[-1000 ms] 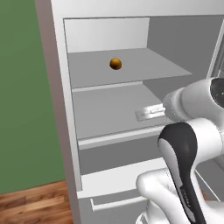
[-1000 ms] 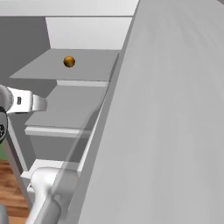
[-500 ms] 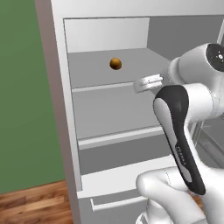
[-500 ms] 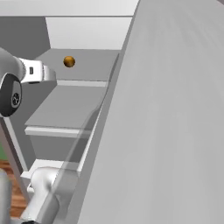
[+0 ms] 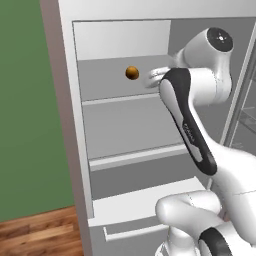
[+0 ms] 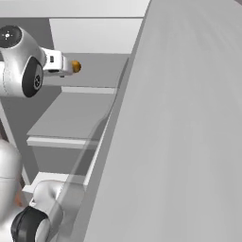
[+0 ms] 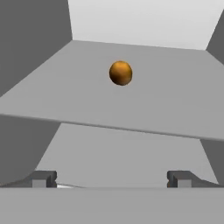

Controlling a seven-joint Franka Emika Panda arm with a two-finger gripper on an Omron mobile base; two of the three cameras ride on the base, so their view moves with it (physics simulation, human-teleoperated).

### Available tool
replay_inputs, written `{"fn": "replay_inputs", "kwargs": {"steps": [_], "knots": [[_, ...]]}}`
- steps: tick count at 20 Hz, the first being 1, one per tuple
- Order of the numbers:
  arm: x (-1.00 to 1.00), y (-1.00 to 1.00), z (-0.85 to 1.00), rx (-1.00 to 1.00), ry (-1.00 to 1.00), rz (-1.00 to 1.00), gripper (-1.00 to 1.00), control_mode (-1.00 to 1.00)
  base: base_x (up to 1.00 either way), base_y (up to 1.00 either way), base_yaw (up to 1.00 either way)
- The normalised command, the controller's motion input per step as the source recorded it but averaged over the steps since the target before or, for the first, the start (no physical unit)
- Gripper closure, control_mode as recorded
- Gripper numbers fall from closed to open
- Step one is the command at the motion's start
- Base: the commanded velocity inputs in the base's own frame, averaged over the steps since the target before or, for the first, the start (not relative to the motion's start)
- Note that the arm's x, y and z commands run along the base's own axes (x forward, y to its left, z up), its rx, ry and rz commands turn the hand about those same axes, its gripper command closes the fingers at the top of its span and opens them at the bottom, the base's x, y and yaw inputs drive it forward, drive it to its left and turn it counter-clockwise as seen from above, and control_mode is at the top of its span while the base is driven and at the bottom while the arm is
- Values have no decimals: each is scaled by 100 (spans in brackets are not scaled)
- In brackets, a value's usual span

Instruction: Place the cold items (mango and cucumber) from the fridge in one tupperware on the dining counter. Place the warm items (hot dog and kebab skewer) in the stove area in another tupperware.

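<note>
Gripper: the gripper [image 7: 112, 178] is standing wide apart with nothing between its fingers; in the hand view the two dark tips are rising far from each other at the bottom.
Gripper place: in the left base view the gripper [image 5: 152, 78] is reaching into the fridge [image 5: 70, 150] at the level of the top shelf, just beside the mango and not touching it; in the right base view the gripper [image 6: 66, 66] is sitting right next to the mango as well.
Aim: the hand is looking along the top shelf, with the mango showing ahead, above the gap between the tips and a little above the shelf's front edge.
Mango: the mango [image 7: 120, 72] is resting on the top shelf [image 7: 166, 96] of the fridge, about halfway back, roughly midway across; it is also showing as an orange-brown ball in the left base view [image 5: 132, 73] and the right base view [image 6: 75, 66].
Lower shelf: a second pale grey shelf [image 5: 130, 125] is lying below the mango's shelf inside the fridge.
Drawer: a pale drawer [image 5: 145, 215] is sitting at the bottom of the fridge, below both shelves.
Door: the fridge door [image 6: 184, 142] is standing open, its grey face taking up the right side of the right base view.
Wall: a green wall [image 5: 27, 125] is standing left of the fridge, over a wooden floor [image 5: 40, 235].
</note>
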Motion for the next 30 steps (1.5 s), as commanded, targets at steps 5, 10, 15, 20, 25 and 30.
{"fn": "replay_inputs", "kwargs": {"steps": [5, 10, 15, 20, 25, 30], "knots": [[71, 0, -23, 0, 0, 0, -100, -100, 0, 0, 0], [74, 7, -17, 0, 0, 0, -100, -100, 0, 0, 0], [72, 21, -11, 0, 0, 0, -100, -100, 0, 0, 0], [63, 17, -9, 0, 2, 0, -100, -100, 0, 0, 0], [50, 1, -5, 0, 7, 0, -100, -100, 0, 0, 0], [50, 0, -5, 0, 14, 0, -100, -100, 0, 0, 0]]}}
